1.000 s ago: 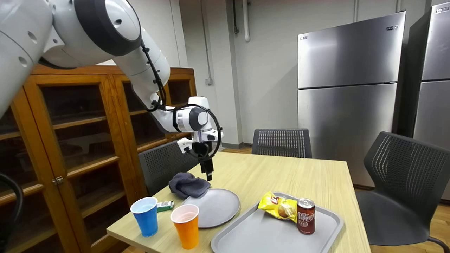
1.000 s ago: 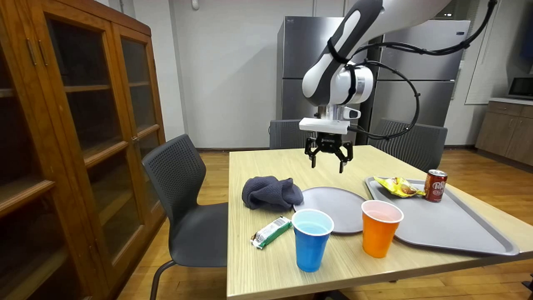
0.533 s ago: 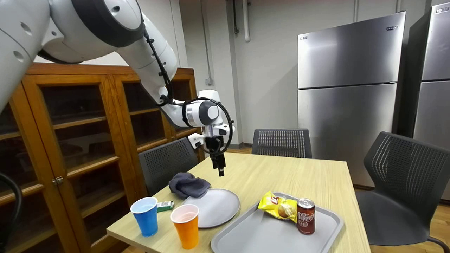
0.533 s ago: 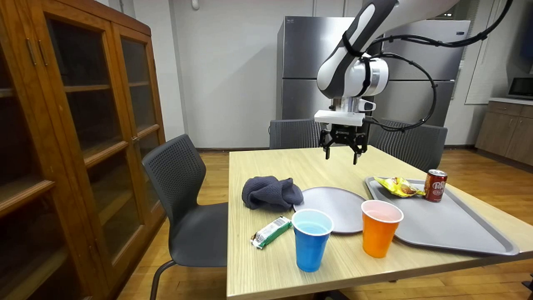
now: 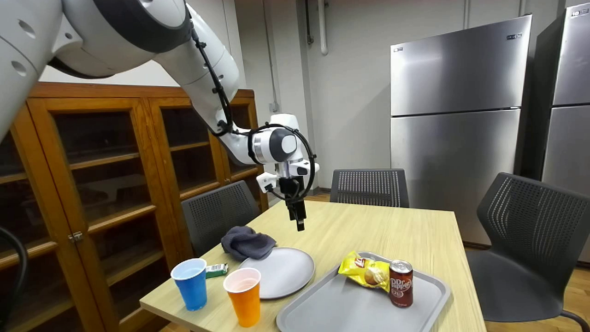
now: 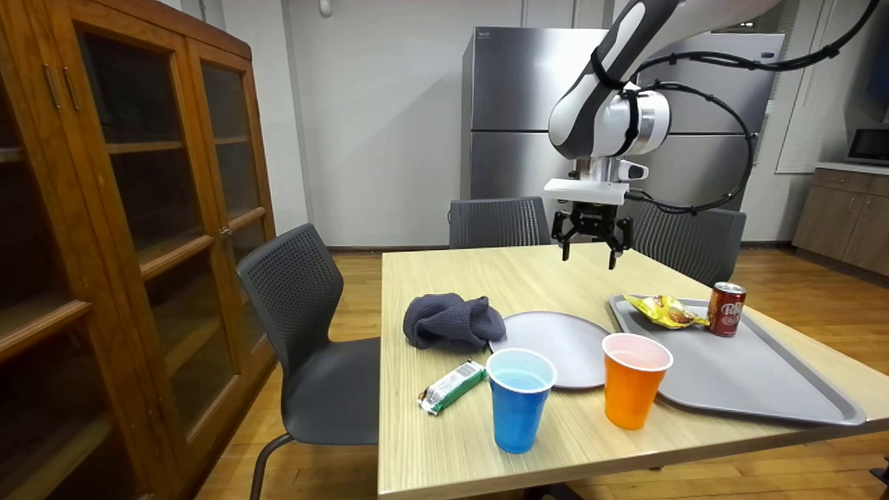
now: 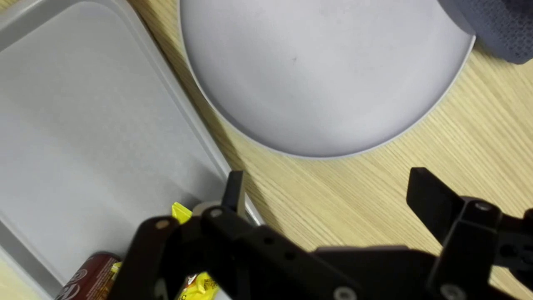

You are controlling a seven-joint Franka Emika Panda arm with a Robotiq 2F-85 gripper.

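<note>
1. The arm [image 5: 191, 78] slopes down from an upper corner in both exterior views.
2. The wrist [image 5: 282, 145] is bent so that the gripper [image 6: 589, 258] points nearly straight down.
3. Its two fingers [image 7: 431, 200] stand wide apart, tips downward.

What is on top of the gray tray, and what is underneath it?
On the gray tray are a yellow chip bag and an upright Dr Pepper can. Anything beneath the tray, or under the bag, is covered and cannot be seen.
</note>
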